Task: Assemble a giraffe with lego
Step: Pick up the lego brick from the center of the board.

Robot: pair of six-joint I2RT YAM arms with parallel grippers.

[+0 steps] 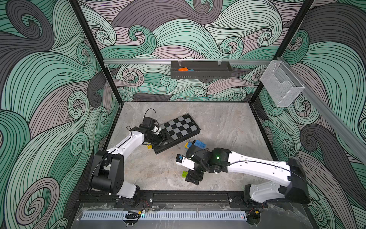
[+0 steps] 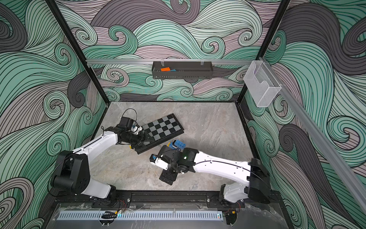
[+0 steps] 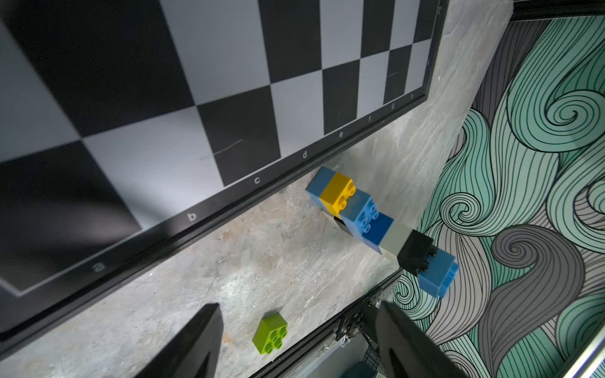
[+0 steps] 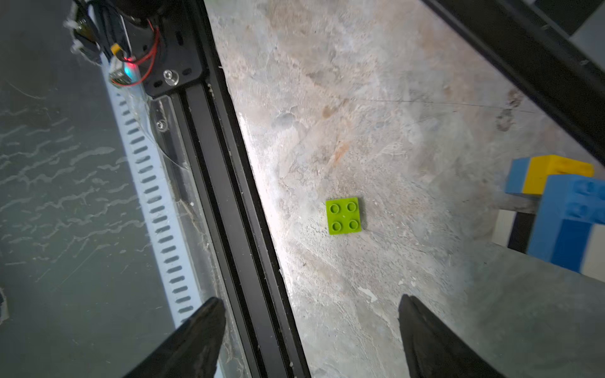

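Shows lime-green brick (image 4: 344, 216) loose on table (image 4: 360, 98), apart from giraffe (image 3: 376, 222). Shows right gripper (image 4: 309, 299) and left gripper (image 3: 298, 304) spread apart, holding nothing.

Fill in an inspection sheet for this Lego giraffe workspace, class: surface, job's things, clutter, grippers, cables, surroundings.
Surface: grey marbled table, no spills seen.
Job's things: giraffe of joined blue, yellow, white and black bricks near the board's lettered edge; lime-green brick loose, studs up, apart from it.
Clutter: chequered board lying flat.
Grippers: left gripper open, empty, by the board's corner; right gripper open, empty, near that brick.
Cables: black loop at the left wrist; red wires at the front rail.
Surroundings: swirl-patterned walls; black tray holding an orange piece; clear holder.
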